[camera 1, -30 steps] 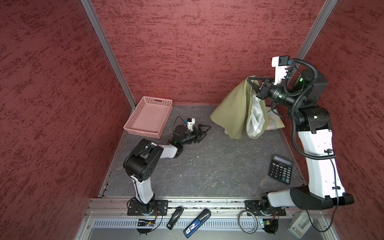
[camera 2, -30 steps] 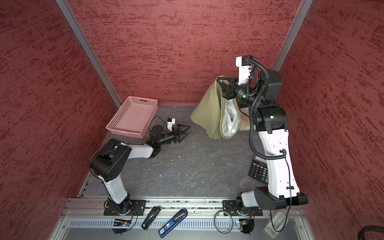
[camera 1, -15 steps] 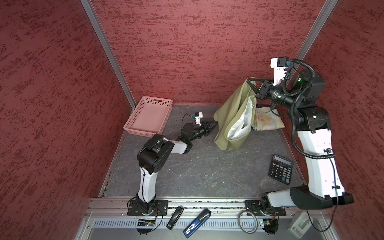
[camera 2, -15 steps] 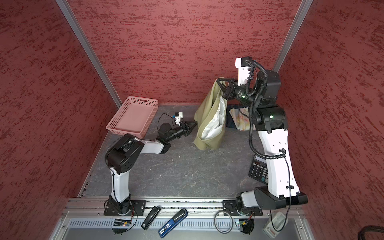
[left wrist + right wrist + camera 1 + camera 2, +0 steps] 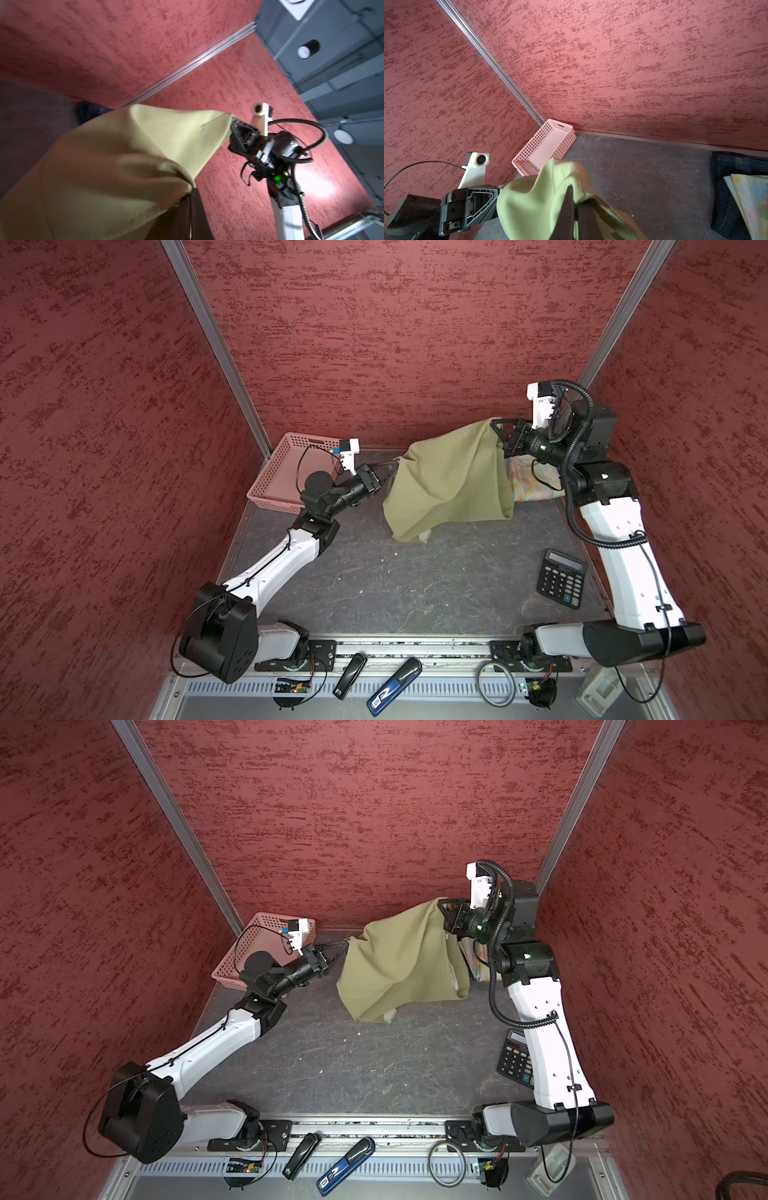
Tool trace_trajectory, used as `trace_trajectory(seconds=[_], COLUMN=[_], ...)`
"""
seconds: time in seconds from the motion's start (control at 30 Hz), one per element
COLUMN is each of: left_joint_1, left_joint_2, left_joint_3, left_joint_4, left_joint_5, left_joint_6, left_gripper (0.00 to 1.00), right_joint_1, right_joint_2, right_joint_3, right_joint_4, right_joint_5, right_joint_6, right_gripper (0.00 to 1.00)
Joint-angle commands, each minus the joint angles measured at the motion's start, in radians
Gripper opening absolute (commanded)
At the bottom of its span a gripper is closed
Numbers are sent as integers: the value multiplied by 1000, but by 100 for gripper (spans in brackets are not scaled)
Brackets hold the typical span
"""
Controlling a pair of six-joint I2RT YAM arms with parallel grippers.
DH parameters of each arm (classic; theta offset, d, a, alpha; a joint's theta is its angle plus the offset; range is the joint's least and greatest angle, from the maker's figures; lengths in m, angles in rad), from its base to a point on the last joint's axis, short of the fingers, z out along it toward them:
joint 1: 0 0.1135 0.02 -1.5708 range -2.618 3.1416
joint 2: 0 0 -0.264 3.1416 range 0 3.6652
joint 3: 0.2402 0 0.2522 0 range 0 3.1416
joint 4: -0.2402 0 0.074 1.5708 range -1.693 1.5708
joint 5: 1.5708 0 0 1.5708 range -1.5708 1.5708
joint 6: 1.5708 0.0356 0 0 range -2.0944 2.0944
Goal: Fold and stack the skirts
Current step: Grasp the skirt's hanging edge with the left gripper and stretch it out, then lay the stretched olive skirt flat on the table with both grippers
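So, two of the three skirts look done: the pastel floral skirt (image 5: pixel 749 199) lies folded on the dark denim skirt (image 5: pixel 724 187) at the back right of the table (image 5: pixel 415 585). The olive green skirt (image 5: pixel 449 481) hangs unfolded between your hands, sagging toward the table. Your left hand (image 5: pixel 394 465) is clenched on one corner and your right hand (image 5: pixel 496 425) on another. Folding it and topping the stack is what's left, I'd judge.

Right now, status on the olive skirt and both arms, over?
Left jaws shut on olive skirt, right jaws too. Skirt slung between them over the table. Pastel skirt lies behind; nothing blocking.
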Motion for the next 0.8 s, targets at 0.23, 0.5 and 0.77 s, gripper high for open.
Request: trace_trajectory(seconds=[0.23,0.5,0.77], left_joint_1=[51,50,215], left_joint_2=[-315,-418,14], left_joint_3=[274,394,259], left_joint_4=[-759,-1051,-752], left_joint_5=[36,-34,67], left_joint_6=[289,374,392], left_gripper=[0,0,0], right_joint_1=[-11,-10,-47], right_joint_2=[-143,-244,-12], right_joint_3=[31,-39,-416], right_joint_4=[-144,-277,132], right_joint_5=[144,206,53], right_joint_6=[-107,-61,71], right_gripper=[0,0,0])
